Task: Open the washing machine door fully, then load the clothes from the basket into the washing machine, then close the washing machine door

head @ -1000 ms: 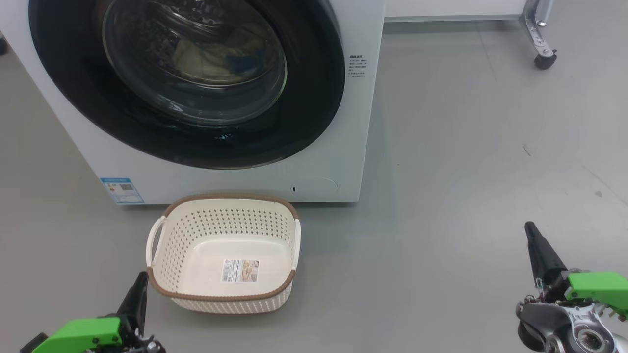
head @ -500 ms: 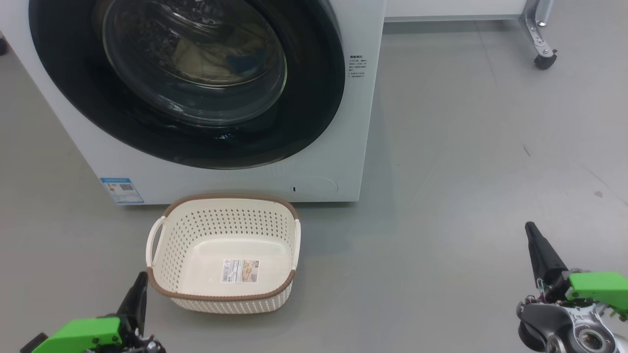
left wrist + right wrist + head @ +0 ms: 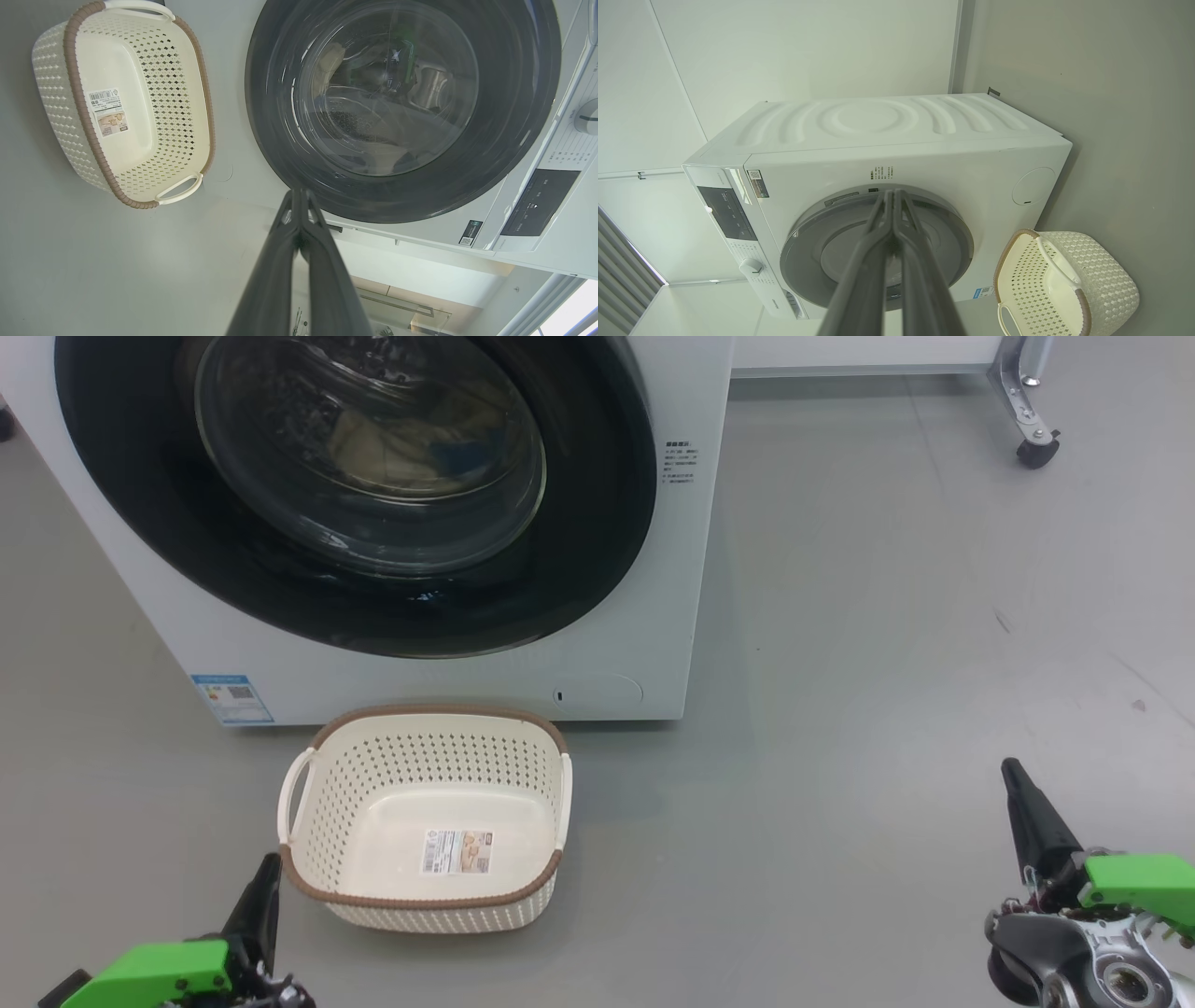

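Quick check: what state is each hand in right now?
Left hand: closed, holding nothing.
Right hand: closed, holding nothing.

The left hand (image 3: 271, 864) and right hand (image 3: 1011, 771) sit low, fingers pressed together.

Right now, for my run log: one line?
door: shut | clothes: inside washing machine | basket: empty | left gripper: shut | right gripper: shut

— What sort of place is it?
— Test room, fitted out as a laundry corner. Item one: white washing machine (image 3: 691, 569) on a smooth grey floor (image 3: 887, 663). Item two: plain white walls (image 3: 808, 46). Item three: metal frame leg on a castor (image 3: 1036, 452), lab furniture.
— Anything homely?
— One cream basket (image 3: 420, 901) beside the machine.
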